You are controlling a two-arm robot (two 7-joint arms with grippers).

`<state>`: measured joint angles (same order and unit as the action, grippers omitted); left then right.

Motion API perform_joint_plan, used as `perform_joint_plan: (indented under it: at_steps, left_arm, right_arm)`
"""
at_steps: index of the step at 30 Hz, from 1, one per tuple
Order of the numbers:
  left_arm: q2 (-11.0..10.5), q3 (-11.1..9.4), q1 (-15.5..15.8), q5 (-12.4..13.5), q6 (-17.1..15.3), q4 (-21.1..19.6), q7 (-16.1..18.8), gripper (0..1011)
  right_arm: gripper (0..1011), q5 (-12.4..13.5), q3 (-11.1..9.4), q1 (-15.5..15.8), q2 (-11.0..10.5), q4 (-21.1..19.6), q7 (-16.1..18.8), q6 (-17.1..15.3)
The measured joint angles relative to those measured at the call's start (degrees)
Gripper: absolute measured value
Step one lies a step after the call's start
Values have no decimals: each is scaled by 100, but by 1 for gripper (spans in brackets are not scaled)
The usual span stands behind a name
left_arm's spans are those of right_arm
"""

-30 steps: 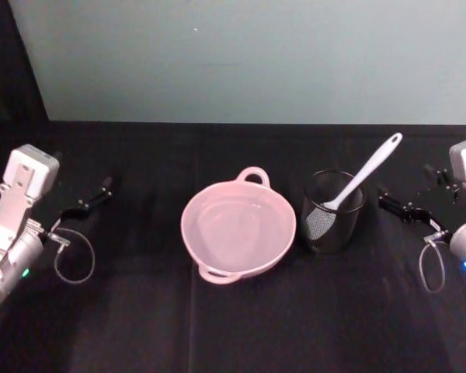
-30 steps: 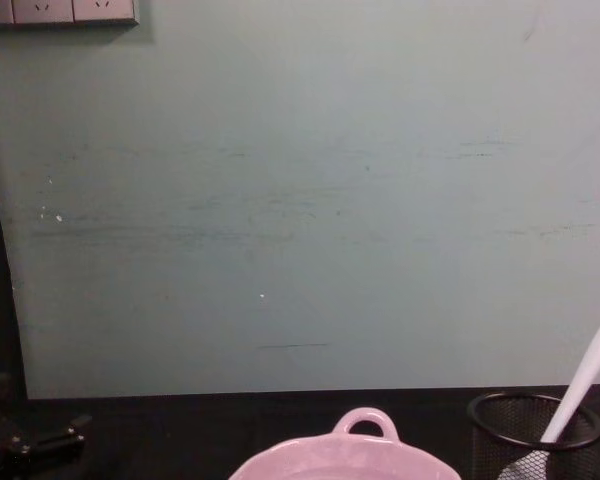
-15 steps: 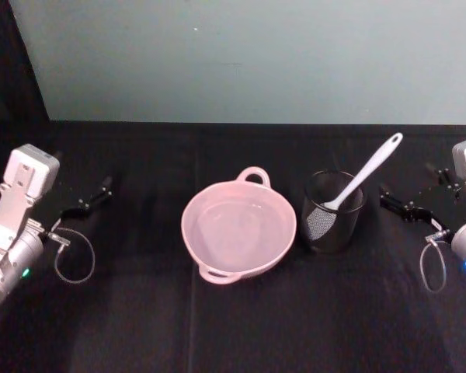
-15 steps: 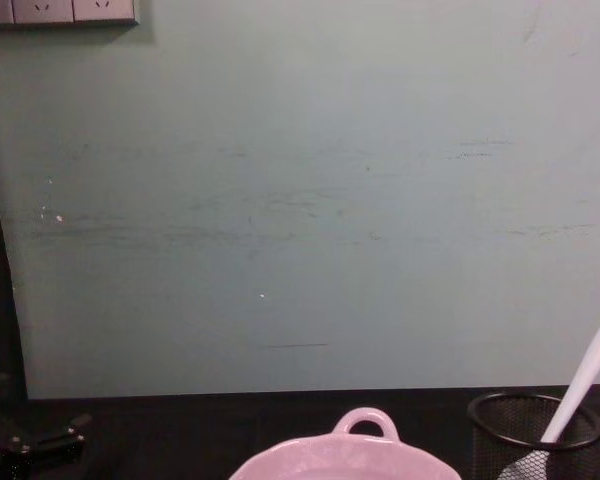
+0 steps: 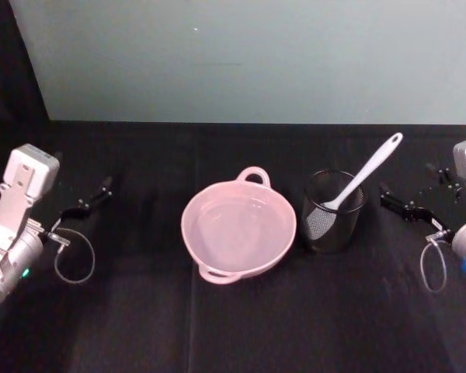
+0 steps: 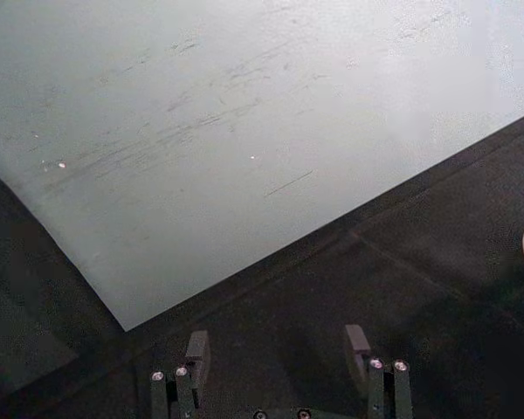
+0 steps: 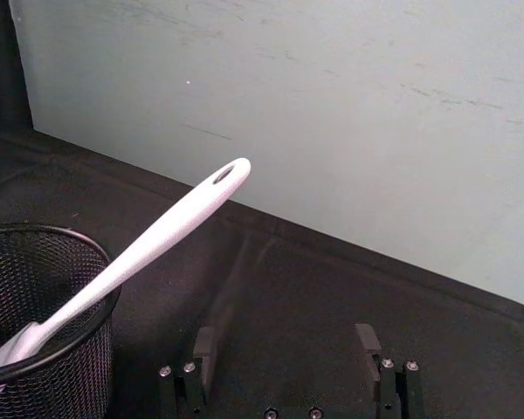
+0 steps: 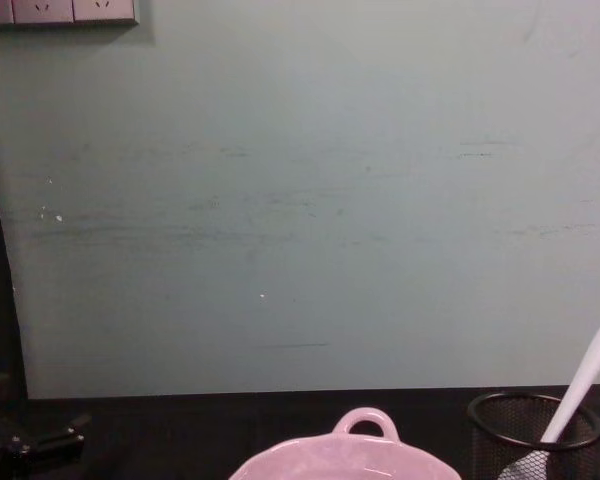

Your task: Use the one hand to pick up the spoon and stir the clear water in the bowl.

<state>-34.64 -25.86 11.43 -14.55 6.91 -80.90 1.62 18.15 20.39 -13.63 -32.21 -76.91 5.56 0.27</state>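
Observation:
The pale pink bowl [image 5: 193,203] sits mid-table with its loop handle [image 8: 365,422] toward the wall. Clear water [image 5: 237,229] lies in it, showing as faint glints. The white spoon [image 5: 366,174] stands blade-down in a black wire-mesh cup [image 5: 332,225], its handle leaning up and to the right; the holed handle end [image 7: 225,174] shows in the right wrist view. My right gripper [image 5: 408,185] hovers open just right of the cup, apart from the spoon, with its fingers [image 7: 204,345] spread. My left gripper [image 5: 79,175] rests open at the far left.
A black cloth covers the table [image 5: 233,326], with bare room in front of the bowl and on its left. A pale green wall [image 5: 241,58] closes off the back edge. The mesh cup [image 8: 510,418] stands close to the bowl's right rim.

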Motion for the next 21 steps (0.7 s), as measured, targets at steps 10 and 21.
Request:
perform_joint_plan:
  at_steps: [10, 21]
  left_arm:
    - [0, 0, 0, 0, 0, 0, 0, 1011]
    - [0, 0, 0, 0, 0, 0, 0, 1011]
  right_arm:
    - [1004, 5, -1, 1, -2, -4, 2, 0]
    - [1004, 8, -1, 1, -2, -4, 3, 0]
